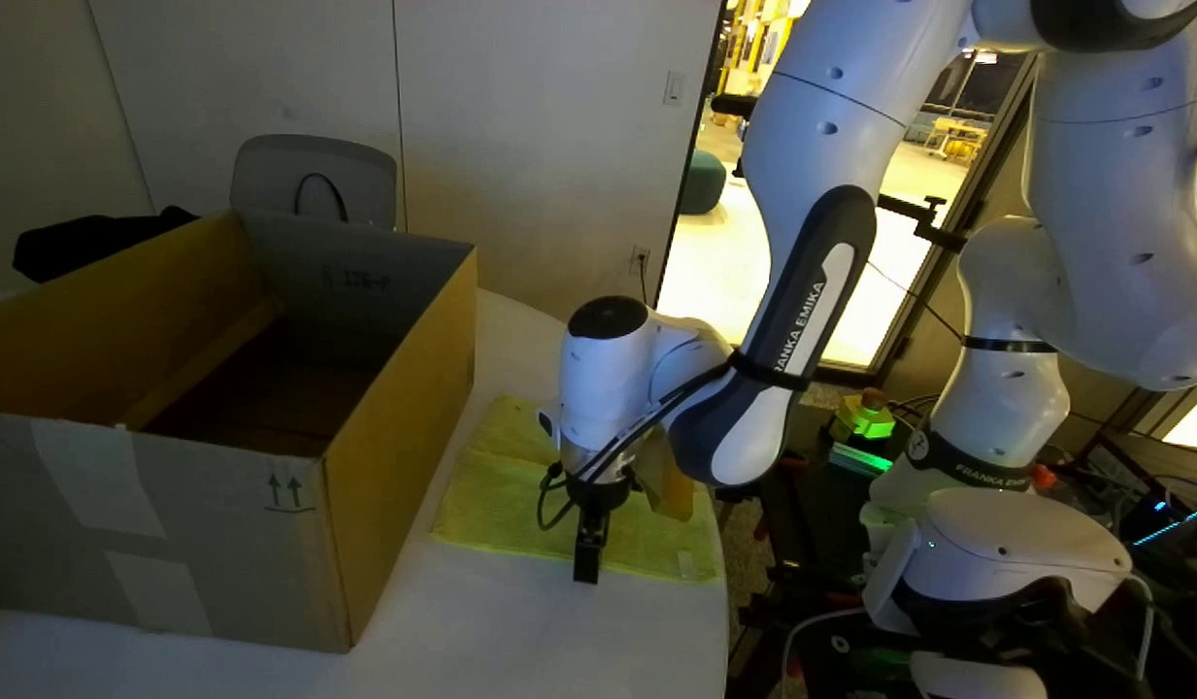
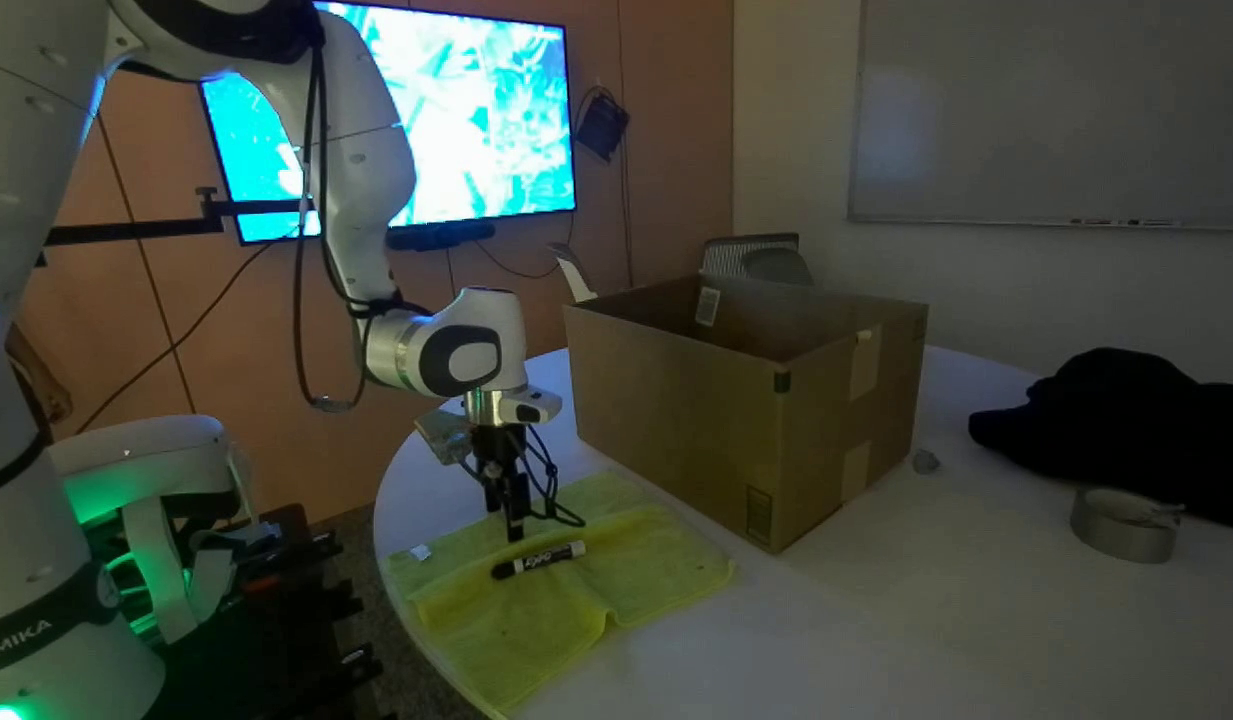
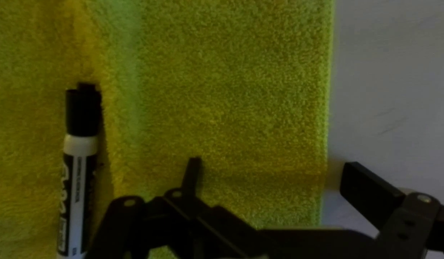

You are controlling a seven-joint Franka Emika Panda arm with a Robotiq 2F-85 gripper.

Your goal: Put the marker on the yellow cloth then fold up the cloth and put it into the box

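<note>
The slim black-and-white marker point(image 2: 538, 560) with a black cap lies on the bright yellow, soft-piled cloth point(image 2: 666, 570), so the first step looks done. In the wrist view its cap points to twelve o'clock, just beside a raised crease. Apart from such wrinkles, the cloth is spread out on the white, curve-edged worktop point(image 2: 926, 610); folding is not yet done.

The black two-fingered tool point(image 3: 270, 169) stands wide apart, gripping nothing. In the wrist view the marker is at its nine o'clock; one finger is over the cloth, the other, toward three o'clock, past its edge. Whether the tips touch anything, I cannot tell. This placing probably prepares a pinch on that edge to start the fold.

Farther out, at the marker's two o'clock in an exterior view, stands the large brown cardboard box point(image 2: 676, 420), open-topped. The cloth lies outside it, so boxing the bundle is also left.
</note>
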